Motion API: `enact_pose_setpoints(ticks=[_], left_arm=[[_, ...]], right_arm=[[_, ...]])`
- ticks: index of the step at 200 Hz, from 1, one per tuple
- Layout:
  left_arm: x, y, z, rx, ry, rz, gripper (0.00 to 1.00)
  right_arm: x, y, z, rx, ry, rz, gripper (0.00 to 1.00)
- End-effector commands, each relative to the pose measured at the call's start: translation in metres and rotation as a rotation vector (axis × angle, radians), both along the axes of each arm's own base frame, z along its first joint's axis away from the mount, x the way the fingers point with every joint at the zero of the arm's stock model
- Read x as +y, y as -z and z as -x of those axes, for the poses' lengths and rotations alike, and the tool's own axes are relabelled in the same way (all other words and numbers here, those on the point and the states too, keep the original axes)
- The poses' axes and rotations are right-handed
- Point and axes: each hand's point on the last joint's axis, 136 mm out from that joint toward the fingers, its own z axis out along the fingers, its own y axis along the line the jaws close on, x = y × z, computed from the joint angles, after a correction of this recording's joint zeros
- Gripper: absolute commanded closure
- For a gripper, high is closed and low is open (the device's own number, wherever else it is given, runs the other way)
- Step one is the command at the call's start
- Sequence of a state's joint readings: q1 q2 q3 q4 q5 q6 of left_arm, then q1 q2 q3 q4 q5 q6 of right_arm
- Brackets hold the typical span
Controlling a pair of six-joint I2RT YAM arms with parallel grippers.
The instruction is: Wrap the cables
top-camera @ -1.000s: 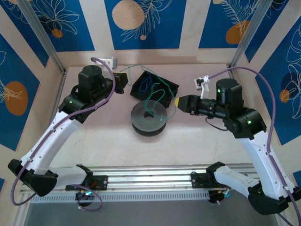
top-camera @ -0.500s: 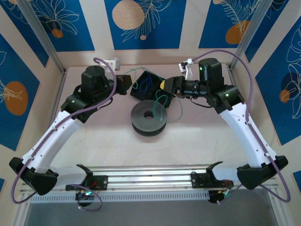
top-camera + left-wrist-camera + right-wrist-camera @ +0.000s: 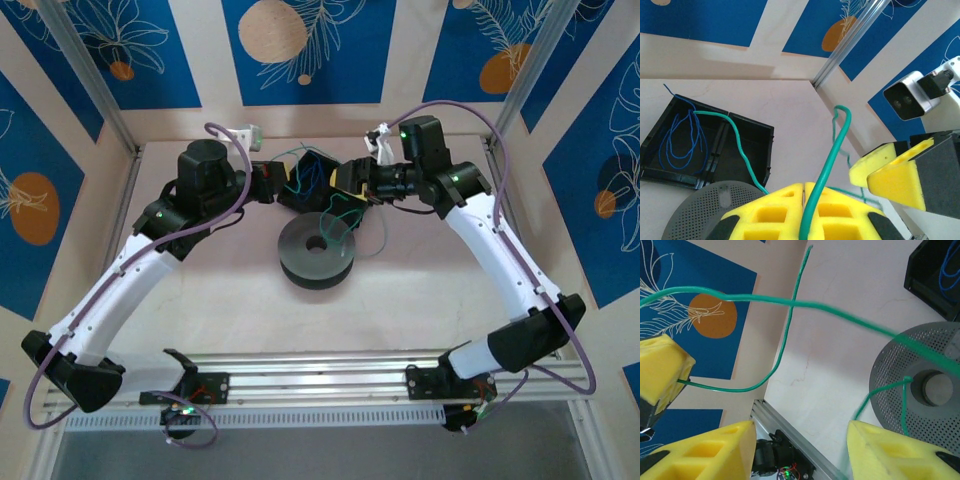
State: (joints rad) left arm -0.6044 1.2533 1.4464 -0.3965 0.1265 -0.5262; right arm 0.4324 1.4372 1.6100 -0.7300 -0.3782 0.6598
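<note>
Pale tabletop (image 3: 420, 290), enclosed by cream walls with blue patterned panels.

Left gripper (image 3: 804, 186): yellow fingers pressed together, with the green cable (image 3: 830, 165) pinched in the seam between them. From this grip the cable rises clear of the fingers and bends over in a hook at its top.

Right gripper (image 3: 800, 435): jaws stand wide apart, with no firm hold on anything. A thin green strand passes close by the inner face of one finger; contact cannot be confirmed.

Both grippers face each other from near at hand, above the far middle of the table.

Green cable, further run: one stretch crosses the air between the grippers, and another leads down to the hub of the grey spool (image 3: 880, 375), a perforated disc standing on the table below them.

Black tray (image 3: 751, 122): just behind the spool, two compartments. The blue cables (image 3: 685, 132) lie in loose loops in one compartment. A green stretch crosses the tray's divider and other compartment toward the spool.
</note>
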Motion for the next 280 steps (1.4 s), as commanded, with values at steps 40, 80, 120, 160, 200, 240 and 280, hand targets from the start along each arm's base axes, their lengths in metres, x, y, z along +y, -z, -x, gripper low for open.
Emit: enact_pose_setpoints(ticks=[40, 80, 120, 160, 200, 240, 280], left_arm=[[-0.007, -0.025, 0.005, -0.038, 0.034, 0.063, 1.00], [-0.006, -0.023, 0.005, -0.033, 0.028, 0.055, 1.00], [-0.007, -0.022, 0.003, -0.020, 0.022, 0.051, 1.00], [-0.006, -0.021, 0.003, -0.015, 0.017, 0.049, 1.00], [-0.004, -0.020, 0.003, -0.010, 0.011, 0.042, 1.00], [0.002, -0.013, -0.002, 0.023, -0.035, 0.012, 1.00], [0.004, -0.006, -0.005, 0.049, -0.057, -0.013, 1.00]], right_arm=[[0.002, 0.012, 0.004, 0.002, -0.026, 0.047, 0.47], [0.011, 0.017, 0.008, -0.003, -0.049, 0.077, 0.47], [0.021, 0.021, 0.014, -0.026, -0.078, 0.099, 0.39], [0.022, 0.025, 0.014, -0.042, -0.073, 0.151, 0.45], [0.022, 0.027, 0.016, -0.049, -0.072, 0.181, 0.41], [0.016, 0.030, 0.021, -0.080, -0.049, 0.252, 0.41], [0.010, 0.033, 0.022, -0.101, -0.030, 0.307, 0.43]])
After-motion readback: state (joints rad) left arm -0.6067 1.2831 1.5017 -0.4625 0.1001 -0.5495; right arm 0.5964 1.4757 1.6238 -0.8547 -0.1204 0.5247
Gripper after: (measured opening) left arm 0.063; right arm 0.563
